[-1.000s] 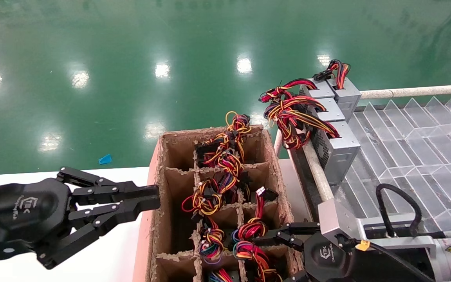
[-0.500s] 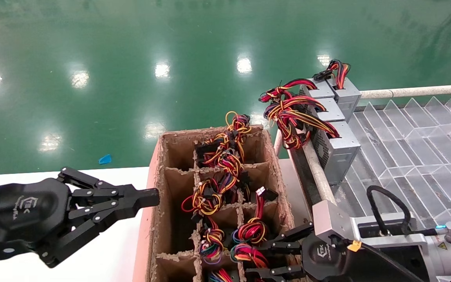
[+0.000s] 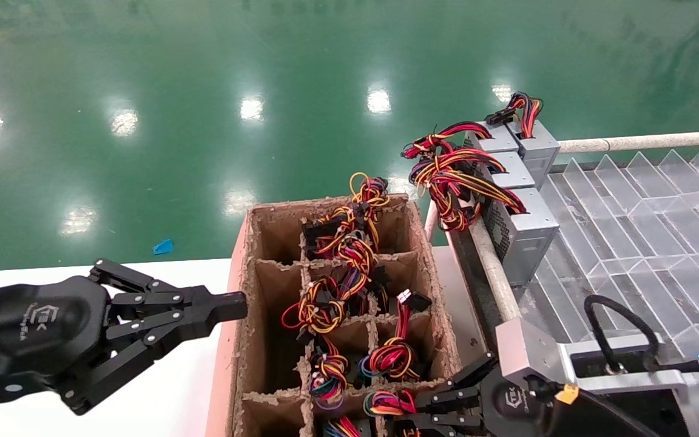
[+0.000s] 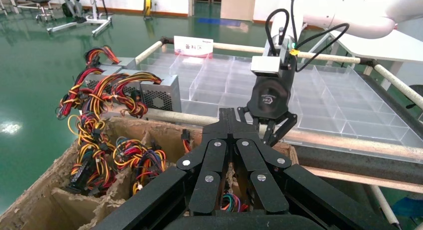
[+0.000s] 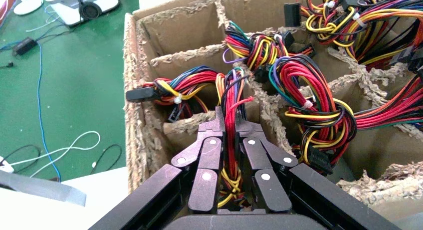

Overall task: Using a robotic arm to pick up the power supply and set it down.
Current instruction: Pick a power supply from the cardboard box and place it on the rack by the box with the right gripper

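In the right wrist view my right gripper (image 5: 229, 121) is shut on a bundle of red, yellow and black wires (image 5: 231, 95). The bundle rises from a near-right compartment of the brown cardboard divider box (image 5: 132, 90). That power supply's metal body is hidden down in the compartment. The head view shows the right gripper (image 3: 415, 410) low at the box's near right corner, with the wire bundle (image 3: 386, 400) at its fingertips. My left gripper (image 3: 235, 303) is shut on nothing and hovers just left of the box wall (image 3: 246, 340).
Several silver-grey power supplies (image 3: 522, 224) stand in a row at the far left edge of a clear divided tray (image 3: 641, 243), behind a grey rail (image 3: 492, 267). Other box compartments hold more wire bundles (image 3: 337, 243). A white table (image 3: 161, 400) lies under the left arm.
My right gripper stayed at the box's near-right compartment and closed on the wire bundle. My left gripper's fingers came together and otherwise stayed put.
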